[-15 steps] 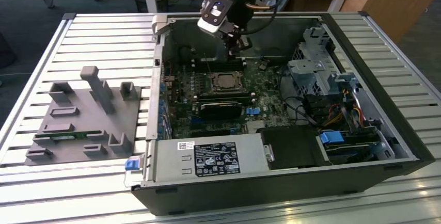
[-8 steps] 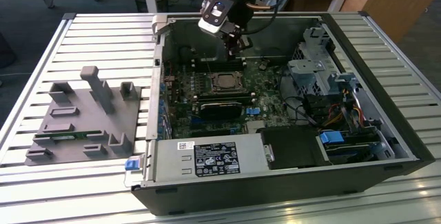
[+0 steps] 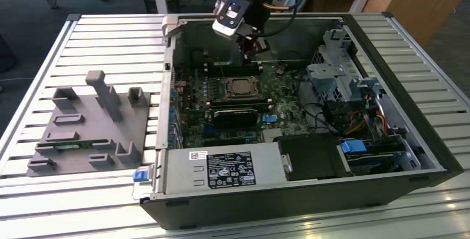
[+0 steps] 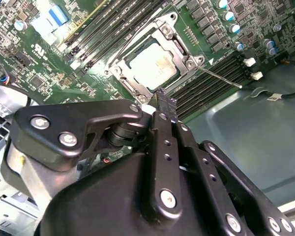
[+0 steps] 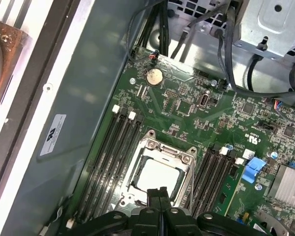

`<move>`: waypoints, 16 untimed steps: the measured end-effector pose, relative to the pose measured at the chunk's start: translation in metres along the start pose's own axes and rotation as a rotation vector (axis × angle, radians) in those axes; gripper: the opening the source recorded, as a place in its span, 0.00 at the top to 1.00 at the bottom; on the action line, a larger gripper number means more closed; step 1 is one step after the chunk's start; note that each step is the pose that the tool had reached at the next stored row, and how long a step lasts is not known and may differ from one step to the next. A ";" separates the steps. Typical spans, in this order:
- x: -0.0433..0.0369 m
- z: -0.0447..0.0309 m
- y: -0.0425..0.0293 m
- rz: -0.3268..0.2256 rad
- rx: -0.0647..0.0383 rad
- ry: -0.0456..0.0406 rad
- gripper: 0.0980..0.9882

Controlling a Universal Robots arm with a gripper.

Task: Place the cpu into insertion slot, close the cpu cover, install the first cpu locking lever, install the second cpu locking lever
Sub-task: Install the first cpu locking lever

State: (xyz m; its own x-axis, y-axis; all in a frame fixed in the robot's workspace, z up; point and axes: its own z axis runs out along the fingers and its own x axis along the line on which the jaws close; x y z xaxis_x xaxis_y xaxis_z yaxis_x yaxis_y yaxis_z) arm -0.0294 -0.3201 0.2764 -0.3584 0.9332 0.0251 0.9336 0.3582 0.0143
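Cpu (image 4: 152,66), a flat square chip with a dull silvery-beige face, lay in the small black insertion slot (image 5: 135,172) on the green motherboard (image 5: 187,105), framed by the thin silver cpu cover (image 4: 187,55). One thin metal lever (image 4: 219,77) slanted out over long black memory slots (image 4: 206,86). The open black computer case (image 3: 433,156) lay on a slatted metal table (image 3: 96,35), with a grey plastic fixture block (image 3: 92,123) at the exterior view's left. The black gripper (image 3: 250,56) hung just past the socket's far edge, fingers pressed together on nothing, apart from the case walls.
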 end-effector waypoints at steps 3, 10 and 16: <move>0.0000 0.0000 0.0000 -0.010 0.000 0.0001 0.98; 0.0000 0.0000 0.0000 -0.032 0.001 0.0004 0.98; 0.0000 -0.0001 0.0000 -0.051 0.001 0.0007 0.98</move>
State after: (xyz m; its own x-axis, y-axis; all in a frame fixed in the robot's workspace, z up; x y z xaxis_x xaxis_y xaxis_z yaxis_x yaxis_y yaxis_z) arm -0.0294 -0.3201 0.2765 -0.4060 0.9135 0.0250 0.9139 0.4058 0.0142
